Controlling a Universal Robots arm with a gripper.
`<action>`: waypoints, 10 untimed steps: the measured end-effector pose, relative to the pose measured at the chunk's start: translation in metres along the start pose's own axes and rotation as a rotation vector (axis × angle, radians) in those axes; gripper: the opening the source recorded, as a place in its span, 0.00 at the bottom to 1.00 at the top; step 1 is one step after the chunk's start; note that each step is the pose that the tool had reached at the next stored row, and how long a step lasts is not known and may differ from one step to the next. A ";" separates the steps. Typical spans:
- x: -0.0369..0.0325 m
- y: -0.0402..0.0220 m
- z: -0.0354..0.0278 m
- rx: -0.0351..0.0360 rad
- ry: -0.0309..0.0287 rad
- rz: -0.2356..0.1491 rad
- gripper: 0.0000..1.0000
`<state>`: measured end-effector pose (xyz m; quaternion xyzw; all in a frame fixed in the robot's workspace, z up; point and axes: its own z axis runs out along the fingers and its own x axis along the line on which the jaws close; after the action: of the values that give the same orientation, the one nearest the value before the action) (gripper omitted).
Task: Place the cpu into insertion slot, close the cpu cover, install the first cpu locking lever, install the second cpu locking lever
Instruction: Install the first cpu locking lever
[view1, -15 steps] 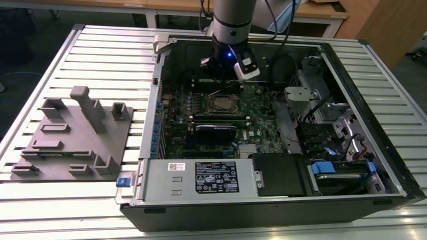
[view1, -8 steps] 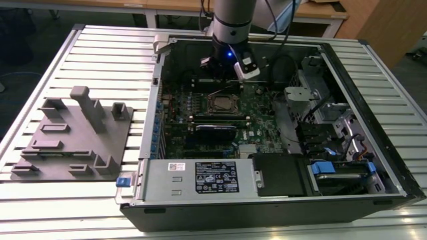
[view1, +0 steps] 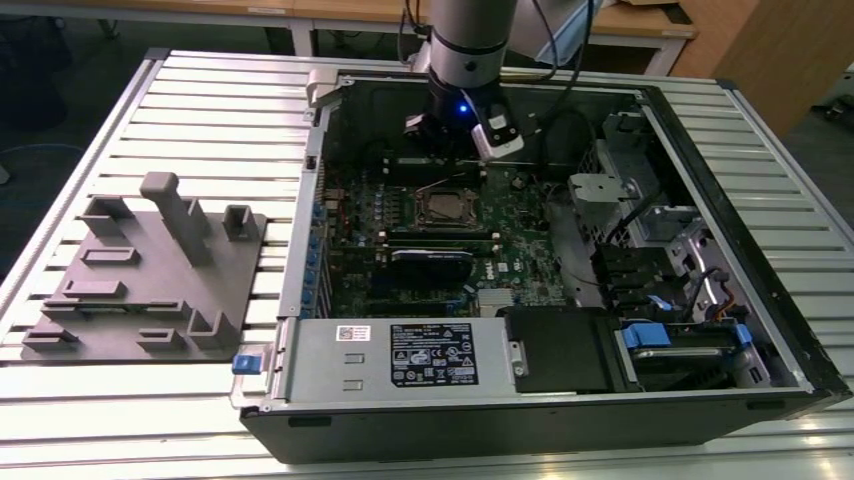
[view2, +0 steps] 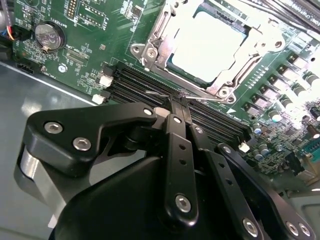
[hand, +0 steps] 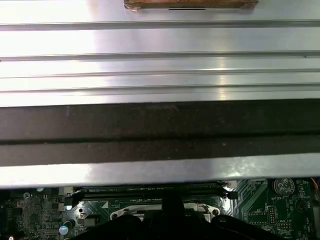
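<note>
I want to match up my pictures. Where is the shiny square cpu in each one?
Exterior view: the cpu sits mid-motherboard, just below the gripper.
Second wrist view: the pale square beyond the fingertips.
First wrist view: I cannot make it out.
Shared landmark: the black memory slots.

cpu (view2: 207, 45) in insertion slot (view2: 155, 47), memory slots (view2: 150, 92) beside

Arm (view1: 467, 40) reaches straight down, wrist vertical; the pincer (view2: 179, 102) has its black fingers (view2: 176, 125) pressed together, holding nothing.
</note>
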<state>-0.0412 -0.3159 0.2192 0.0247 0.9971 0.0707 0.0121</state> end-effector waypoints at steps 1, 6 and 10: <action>-0.0007 0.0000 0.0001 0.0000 0.0000 0.000 0.11; -0.0035 0.0000 0.0015 0.0000 0.0000 0.000 0.11; -0.0049 -0.0002 0.0030 0.0004 -0.0015 0.011 0.11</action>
<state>-0.0363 -0.3159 0.2163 0.0303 0.9970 0.0706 0.0124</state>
